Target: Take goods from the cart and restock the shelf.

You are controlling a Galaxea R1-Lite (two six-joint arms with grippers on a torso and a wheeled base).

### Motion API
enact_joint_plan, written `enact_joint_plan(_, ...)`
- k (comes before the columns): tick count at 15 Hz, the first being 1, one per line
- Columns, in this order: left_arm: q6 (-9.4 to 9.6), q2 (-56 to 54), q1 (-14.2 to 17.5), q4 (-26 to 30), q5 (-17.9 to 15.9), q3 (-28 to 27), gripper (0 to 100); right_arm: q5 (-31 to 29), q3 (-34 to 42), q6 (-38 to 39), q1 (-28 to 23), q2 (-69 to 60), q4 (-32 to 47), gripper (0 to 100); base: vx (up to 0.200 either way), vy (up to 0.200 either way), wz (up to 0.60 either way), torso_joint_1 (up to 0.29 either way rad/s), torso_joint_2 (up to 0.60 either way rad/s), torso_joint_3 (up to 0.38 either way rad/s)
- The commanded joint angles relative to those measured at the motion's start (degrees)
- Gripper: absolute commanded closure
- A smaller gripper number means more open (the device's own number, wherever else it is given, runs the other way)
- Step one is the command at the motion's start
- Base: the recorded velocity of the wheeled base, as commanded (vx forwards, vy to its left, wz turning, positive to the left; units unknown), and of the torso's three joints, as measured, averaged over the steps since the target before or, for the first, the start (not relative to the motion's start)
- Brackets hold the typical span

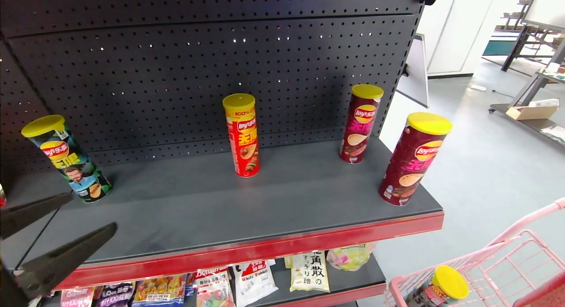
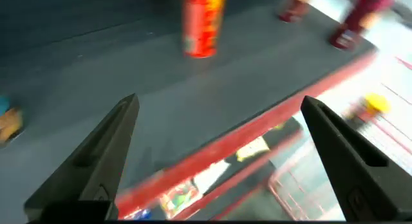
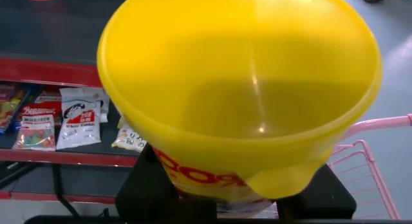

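Four chip cans stand straight up on the top shelf (image 1: 198,210), lids to the ceiling. A green-and-black can (image 1: 66,159) is at the far left, a red can (image 1: 242,137) in the middle by the back wall, and two dark red cans (image 1: 361,123) (image 1: 415,159) at the right end.

The left claw (image 1: 92,211) hangs over the shelf's front left part. Its fingers are spread wide and touch nothing.

The right claw (image 3: 232,198) is squeezed around another chip can (image 3: 238,102), whose yellow lid points back at the wrist.

Down by the pink cart (image 1: 557,205), a leaning can (image 1: 441,287) shows; I cannot tell if it is the same one. Snack bags (image 1: 254,280) lie on the shelf below.
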Motion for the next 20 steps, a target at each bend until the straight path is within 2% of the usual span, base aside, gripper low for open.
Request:
enact_joint_plan(1,7.38,28.13,-0.83,-14.86,-12.77,-3.55,0,0.25,-0.27,1.28,0.08,1.97,-0.11,100,0.0,0.0,0.0,0.0,0.0,0.0)
enact_joint_plan(2,8.79,31.38,-0.83,-17.06,-12.95,-4.25,0,0.25,-0.27,1.54,0.08,1.79,-0.11,100,0.0,0.0,0.0,0.0,0.0,0.0)
enact_joint_plan(3,10.02,38.06,-0.83,-22.51,-12.86,-7.5,0,0.16,-0.27,2.86,0.08,1.62,-0.11,100,0.0,0.0,0.0,0.0,0.0,0.0)
enact_joint_plan(5,9.84,44.92,-0.92,-28.13,-12.77,-12.6,0,0.16,-0.27,3.92,0.08,1.26,-0.11,100,0.0,0.0,0.0,0.0,0.0,0.0)
enact_joint_plan(7,9.93,48.17,-1.97,-28.66,-12.6,-17.26,0,0.16,-1.06,3.92,0.0,1.18,-0.11,100,0.0,0.0,0.0,0.0,0.0,0.0)
enact_joint_plan(10,10.19,51.95,-3.82,-28.92,-10.84,-21.13,0,0.07,-1.41,3.92,0.0,1.26,-0.02,100,0.0,0.0,0.0,0.0,0.0,0.0)
enact_joint_plan(14,10.1,57.57,-5.67,-33.14,-10.31,-26.58,0,-0.02,-1.5,4.0,-0.09,1.18,-0.02,100,0.0,0.0,0.0,0.0,0.0,0.0)
enact_joint_plan(15,10.02,58.98,-6.63,-33.23,-9.17,-29.12,0,-0.02,-1.5,4.0,-0.09,1.26,-0.02,100,0.0,0.0,0.0,0.0,0.0,0.0)
enact_joint_plan(20,10.02,62.76,-6.98,-33.41,-8.2,-33.87,0,-0.19,-1.5,4.0,-0.27,1.18,-0.02,100,0.0,0.0,0.0,0.0,0.0,0.0)
